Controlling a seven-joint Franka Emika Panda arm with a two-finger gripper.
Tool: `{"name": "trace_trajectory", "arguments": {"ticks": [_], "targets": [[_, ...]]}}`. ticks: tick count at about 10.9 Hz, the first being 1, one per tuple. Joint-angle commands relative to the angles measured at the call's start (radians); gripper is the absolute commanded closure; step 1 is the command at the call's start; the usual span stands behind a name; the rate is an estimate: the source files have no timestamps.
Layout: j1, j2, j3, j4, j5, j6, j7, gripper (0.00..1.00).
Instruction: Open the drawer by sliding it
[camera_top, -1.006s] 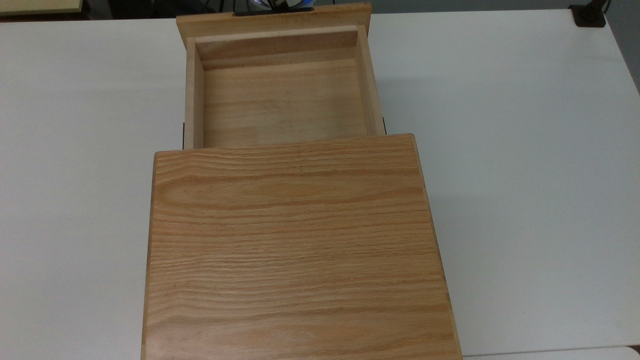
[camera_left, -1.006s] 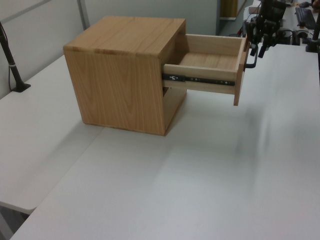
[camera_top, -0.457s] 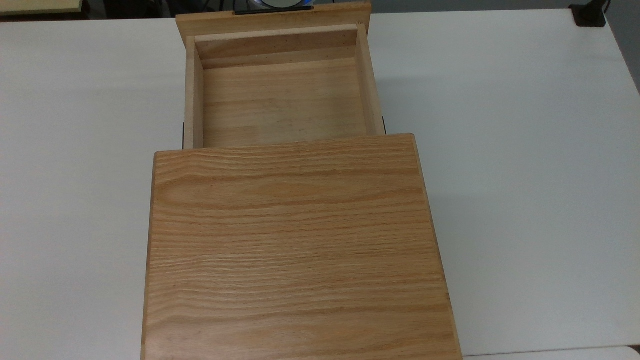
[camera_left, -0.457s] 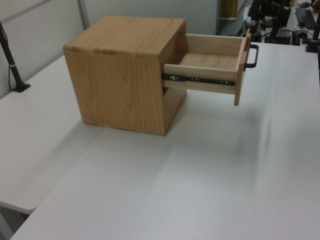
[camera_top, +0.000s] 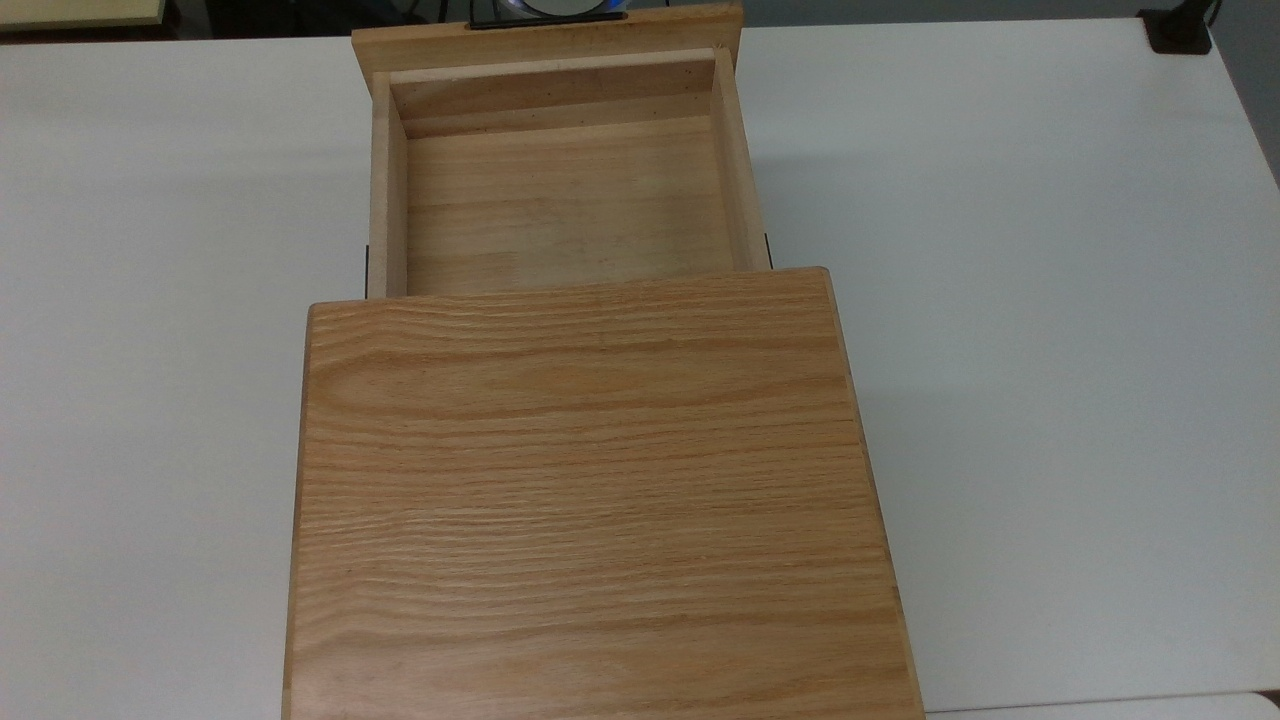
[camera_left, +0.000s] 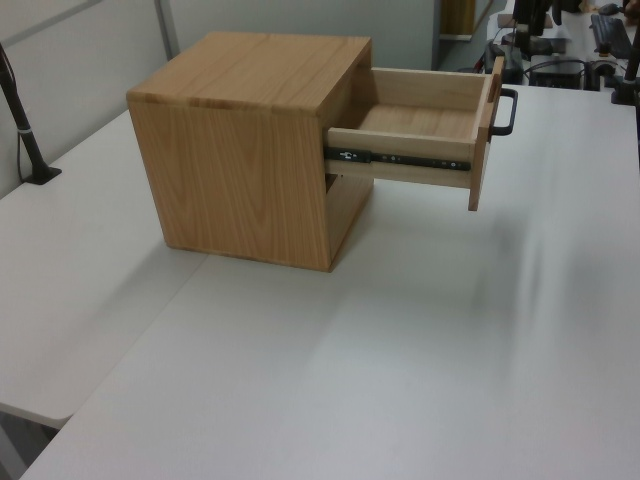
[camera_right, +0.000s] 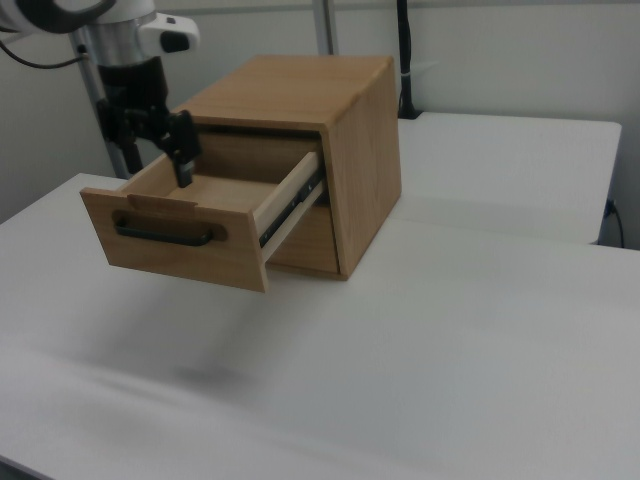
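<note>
So the light oak box-shaped drawer (camera_top: 388, 180) with the flat front panel is slid most of the way out of the oak cabinet (camera_top: 590, 480). It hangs over the white tabletop (camera_top: 1050, 300) on its black metal slide rails (camera_left: 400, 158). In the top view its front panel sits nearly at the far edge of the table, so there's hardly any table left ahead of it. There's loads of bare white surface on both sides of the cabinet though.

In the left view the drawer (camera_left: 430, 155) juts out to the left view's right, and its front's lower edge is well clear of the table. The slim black bar handle (camera_left: 505, 112) is out in the open with nothing touching it.

In the right view the black two-finger gripper (camera_right: 157, 165) hangs off the white arm (camera_right: 120, 30), pointing down. It's above the top edge of the drawer (camera_right: 240, 250), off toward the right view's left, and well above the handle (camera_right: 165, 235). Its fingers (camera_right: 185, 160) look spread apart with nothing between them. The cabinet (camera_right: 365, 170) is just behind, on the right view's right, and the rail (camera_right: 295, 205) is visible along the drawer's side.
</note>
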Motion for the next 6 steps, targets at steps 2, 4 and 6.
{"name": "trace_trajectory", "arguments": {"ticks": [2, 4, 6], "targets": [[-0.013, 0.164, -0.002, 0.163, -0.052, -0.057, -0.150, 0.00], [-0.014, 0.172, 0.000, 0.174, -0.055, -0.057, -0.150, 0.00], [-0.013, 0.170, 0.000, 0.174, -0.054, -0.060, -0.150, 0.00]]}}
